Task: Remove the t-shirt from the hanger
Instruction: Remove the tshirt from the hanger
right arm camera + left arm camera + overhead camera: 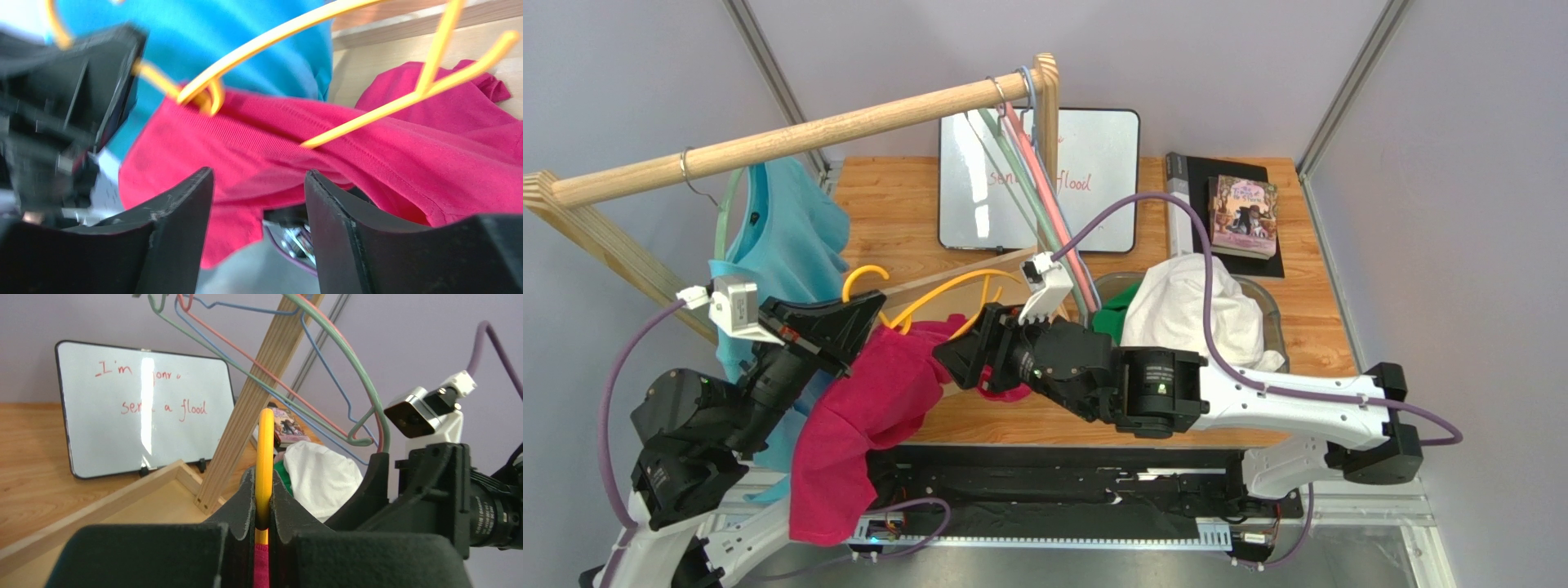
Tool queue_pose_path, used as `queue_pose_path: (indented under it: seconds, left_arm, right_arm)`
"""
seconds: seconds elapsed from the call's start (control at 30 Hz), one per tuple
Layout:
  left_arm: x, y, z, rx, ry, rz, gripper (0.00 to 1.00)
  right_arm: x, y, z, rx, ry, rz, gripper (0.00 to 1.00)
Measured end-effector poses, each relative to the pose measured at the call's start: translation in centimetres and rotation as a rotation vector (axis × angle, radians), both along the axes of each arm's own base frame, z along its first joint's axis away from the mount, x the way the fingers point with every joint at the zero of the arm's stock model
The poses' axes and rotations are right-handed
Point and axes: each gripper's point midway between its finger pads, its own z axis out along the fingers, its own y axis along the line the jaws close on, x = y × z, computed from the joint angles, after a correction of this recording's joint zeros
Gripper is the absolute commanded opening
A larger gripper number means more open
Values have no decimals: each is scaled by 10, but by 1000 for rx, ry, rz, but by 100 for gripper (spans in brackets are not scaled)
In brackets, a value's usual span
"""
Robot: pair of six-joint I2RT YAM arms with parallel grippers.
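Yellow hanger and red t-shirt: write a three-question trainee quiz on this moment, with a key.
1. True or false: the left gripper is clamped on the yellow hanger.
2. Pick one. The right gripper is: A) shut on the whiteboard; B) open, with the red t-shirt just ahead of its fingers; C) shut on a book.
3. Fill in: the hanging shirt on the wooden rail is ___ in colour.

Key: 1 true; 2 B; 3 blue.
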Motion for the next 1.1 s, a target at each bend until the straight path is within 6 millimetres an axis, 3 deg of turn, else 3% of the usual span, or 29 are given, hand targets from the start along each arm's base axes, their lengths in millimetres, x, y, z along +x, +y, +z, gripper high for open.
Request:
queue_pose_path:
  seconds: [0.2, 0.47, 0.8, 1.1]
  left_arm:
    - [-10, 7, 17, -26, -117, -15, 0]
    - [-16, 2, 29, -7, -201, -54, 0]
    - [-20, -3, 47, -2, -295, -78, 0]
    - [-2, -9, 43, 45, -278, -24, 0]
  right_arm:
    - [20, 4, 17, 32, 41, -153, 56]
    - [47, 2, 54, 114, 28, -306, 57]
    - [79, 6, 61, 147, 59, -369, 53]
    - [92, 36, 64, 181, 106, -297, 15]
